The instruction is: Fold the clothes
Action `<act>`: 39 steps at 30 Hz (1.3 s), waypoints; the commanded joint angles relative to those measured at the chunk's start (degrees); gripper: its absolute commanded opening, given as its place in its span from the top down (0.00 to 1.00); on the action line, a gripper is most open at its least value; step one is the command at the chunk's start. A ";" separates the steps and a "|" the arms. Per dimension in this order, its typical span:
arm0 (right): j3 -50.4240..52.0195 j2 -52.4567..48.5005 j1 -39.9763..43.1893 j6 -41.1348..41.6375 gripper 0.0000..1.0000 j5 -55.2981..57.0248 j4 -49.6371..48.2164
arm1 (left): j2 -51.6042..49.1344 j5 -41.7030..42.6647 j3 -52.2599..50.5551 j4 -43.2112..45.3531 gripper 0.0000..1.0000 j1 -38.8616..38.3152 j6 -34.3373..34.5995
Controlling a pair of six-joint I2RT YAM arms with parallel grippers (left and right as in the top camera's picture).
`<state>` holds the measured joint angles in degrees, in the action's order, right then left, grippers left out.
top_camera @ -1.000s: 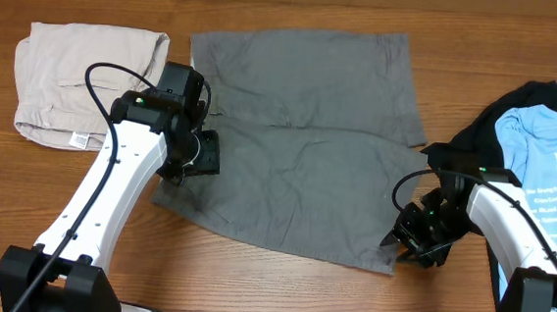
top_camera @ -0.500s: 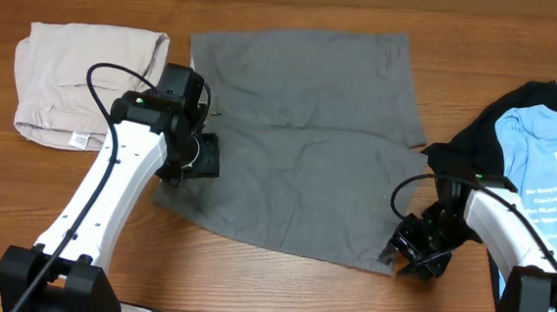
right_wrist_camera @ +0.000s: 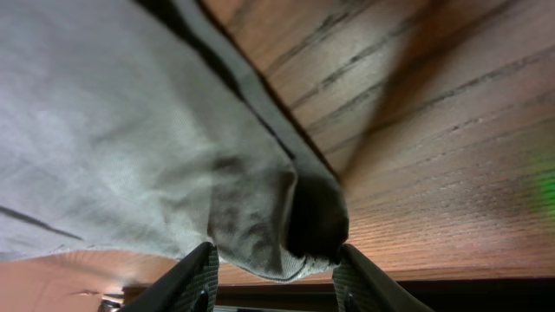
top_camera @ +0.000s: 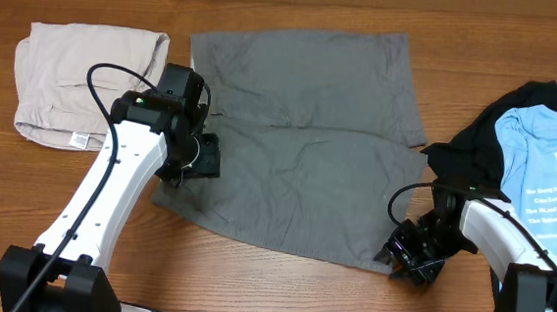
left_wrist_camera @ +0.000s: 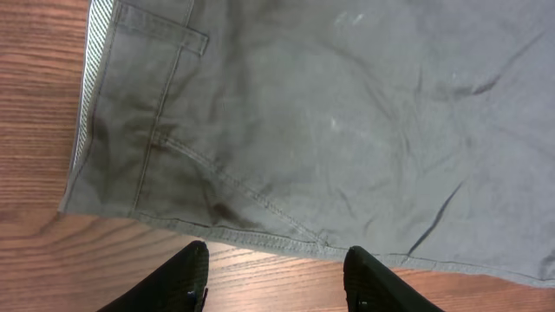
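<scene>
Left gripper [left_wrist_camera: 276,256] hangs open at the grey shorts' [top_camera: 297,167] 9 o'clock edge, right gripper [right_wrist_camera: 276,260] straddles the 5 o'clock hem corner — grip unclear — so best pinch deep before lifting.

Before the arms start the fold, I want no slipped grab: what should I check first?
1. Grey shorts spread flat: ok.
2. Left end effector open and empty: ok.
3. Left end effector around fabric: not ok; the shorts' edge lies just ahead of it.
4. Hem corner inside right end effector: ok.
5. Right grip closed firmly on that corner: cannot tell.
6. Beige shorts apart from grey shorts: ok.
</scene>
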<state>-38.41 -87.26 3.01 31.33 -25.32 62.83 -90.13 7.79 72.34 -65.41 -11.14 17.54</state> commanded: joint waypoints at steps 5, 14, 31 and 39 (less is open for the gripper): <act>4.68 0.26 0.22 2.14 0.52 -1.77 -2.75 | 0.13 0.59 -0.35 -0.24 0.43 0.20 -1.29; 3.26 0.28 0.22 1.16 0.52 -1.75 -2.84 | 0.13 0.61 -0.35 -0.52 0.36 0.20 -1.31; 0.13 1.73 1.36 -4.94 0.48 -3.69 5.51 | 0.13 0.61 -0.35 -0.70 0.17 0.20 -2.19; 0.09 1.70 5.64 -9.11 0.00 -3.67 6.67 | 0.13 0.63 -0.35 0.07 0.00 0.20 -2.16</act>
<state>-37.93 -86.83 7.73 24.12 -28.56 69.52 -90.13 7.97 72.34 -65.45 -11.14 16.10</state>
